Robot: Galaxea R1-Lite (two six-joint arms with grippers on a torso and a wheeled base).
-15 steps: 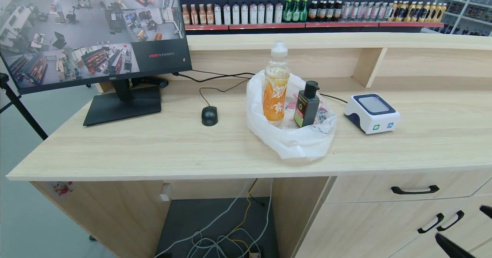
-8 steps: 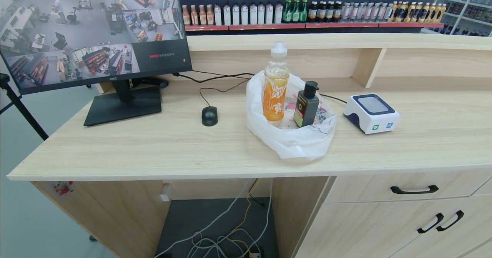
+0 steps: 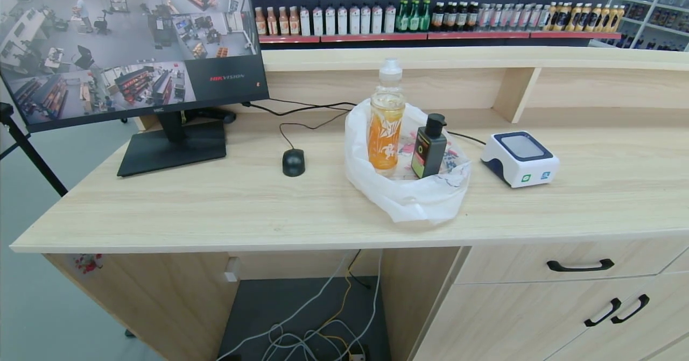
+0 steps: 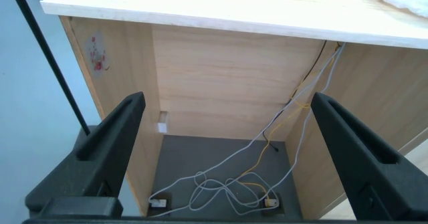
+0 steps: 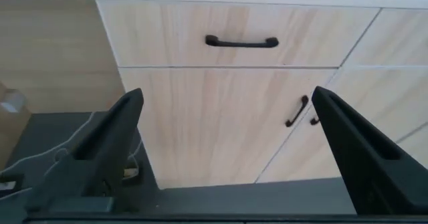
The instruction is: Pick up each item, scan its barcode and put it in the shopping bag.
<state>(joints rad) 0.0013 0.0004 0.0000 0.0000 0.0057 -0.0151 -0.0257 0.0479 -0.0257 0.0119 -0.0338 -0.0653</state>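
Observation:
A white shopping bag (image 3: pixel 409 197) lies open on the wooden counter (image 3: pixel 215 205). Inside it stand an orange drink bottle (image 3: pixel 385 124) with a clear cap and a dark pump bottle (image 3: pixel 429 147). A white barcode scanner (image 3: pixel 519 158) with a dark top sits just right of the bag. My left gripper (image 4: pixel 231 117) is open, held low in front of the counter's open bay with its cables. My right gripper (image 5: pixel 227 117) is open too, low in front of the drawer front (image 5: pixel 241 37) and cabinet doors, nothing between its fingers.
A monitor (image 3: pixel 129 43) on a black stand occupies the counter's left, with a black mouse (image 3: pixel 293 162) and its cable beside the bag. A raised ledge runs along the counter's back. Shelves of bottles (image 3: pixel 430 16) stand behind. Loose cables (image 3: pixel 323 323) hang under the counter.
A dark piece of my right arm seen at the lower right corner one second ago has dropped out of the head view. The bag, bottles and scanner have not moved.

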